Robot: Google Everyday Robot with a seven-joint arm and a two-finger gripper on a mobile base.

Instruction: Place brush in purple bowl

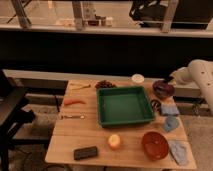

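A robot's gripper hangs at the back right rim of the purple bowl, at the far right of a pale wooden table, its white, rounded arm reaching in from the right edge of the scene. The gripper is closed; whether it is carrying anything cannot be told from this angle.

The brush cannot be picked out with certainty. A small dark shape, lying between the bowl and the folded blue cloth and just off the right wall of the green tray, may be it; equally it may be at the gripper or already down in the bowl's dark hollow. Judged on that, the job appears to be at the delivery stage or close to it, with no proof of the brush resting in the bowl.

The bowl is round, shallow and glossy maroon. The tray is a hard, square-cornered plastic basin. Nearer the front sit a smooth orange-red bowl, a round orange fruit, a flat matt black slab and, at left, a thin metal utensil and a curved red pepper. A small white dish stands at the back edge.
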